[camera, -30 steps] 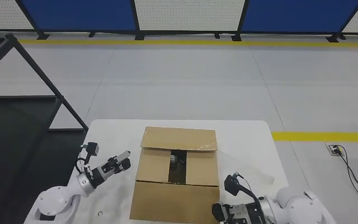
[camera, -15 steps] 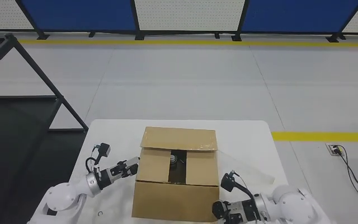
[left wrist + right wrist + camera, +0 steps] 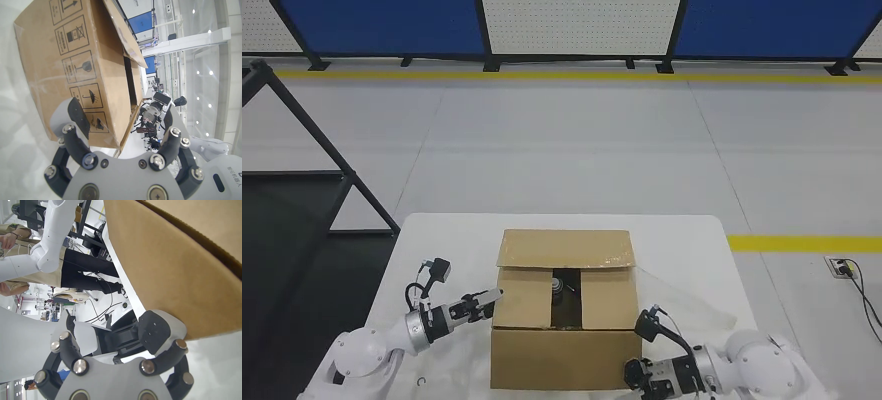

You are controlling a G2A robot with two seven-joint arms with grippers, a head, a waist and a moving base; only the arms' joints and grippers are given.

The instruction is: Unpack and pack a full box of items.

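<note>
A brown cardboard box [image 3: 564, 352] stands in the middle of the white table [image 3: 442, 240]. Its top flaps are partly apart, and dark items [image 3: 559, 292] show in the gap. My left gripper [image 3: 489, 300] is at the box's left wall and is open. In the left wrist view the printed side of the box [image 3: 75, 62] runs in between the left gripper's [image 3: 122, 111] spread fingers. My right gripper [image 3: 635, 376] sits at the box's near right corner, open. In the right wrist view one of the right gripper's [image 3: 111, 323] fingers [image 3: 154, 330] lies against the brown cardboard [image 3: 170, 266].
A clear plastic strip [image 3: 687, 300] lies on the table right of the box. A black metal frame [image 3: 302, 130] stands off the table's left side. Bare table shows behind the box and at both far corners.
My left gripper has moved right, up to the box's left wall. The box has shifted slightly right and its near panel looks shorter. The right gripper has edged closer to the box's near right corner.
</note>
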